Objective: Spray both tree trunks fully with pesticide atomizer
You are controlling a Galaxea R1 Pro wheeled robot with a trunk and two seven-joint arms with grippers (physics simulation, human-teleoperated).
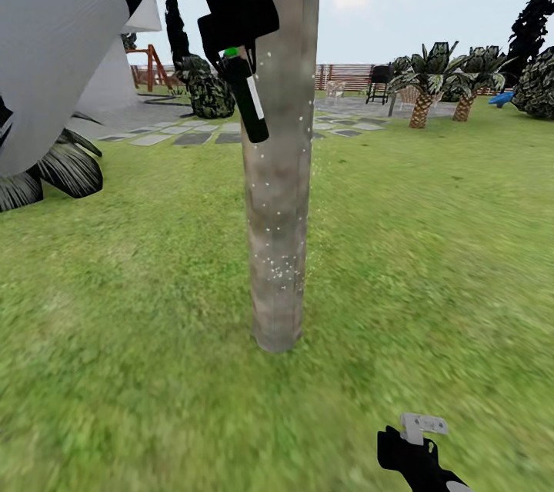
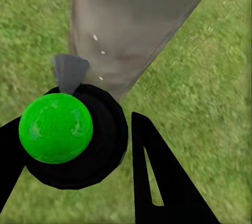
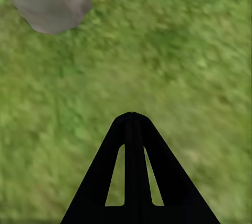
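Note:
A thick grey-brown tree trunk [image 1: 278, 169] rises from the grass in the middle of the head view, dotted with white pesticide specks [image 1: 277, 265]. My left gripper [image 1: 238, 42] is raised beside the trunk's upper left and is shut on the pesticide atomizer [image 1: 250, 100], a slim dark bottle with a pale stripe and a green cap that hangs tilted against the trunk. In the left wrist view the atomizer's green top [image 2: 55, 127] sits between the black fingers [image 2: 157, 182], with the trunk [image 2: 126, 24] just beyond. My right gripper [image 3: 132, 121] is shut and empty, low over grass near the trunk base [image 3: 52, 1].
Lawn surrounds the trunk. A dark spiky plant [image 1: 54, 169] sits at the left, paving slabs [image 1: 192, 134] and a dark bush [image 1: 208, 92] behind. Short palms [image 1: 423, 84], a black grill [image 1: 378, 83] and a slatted fence [image 1: 342, 75] stand far right.

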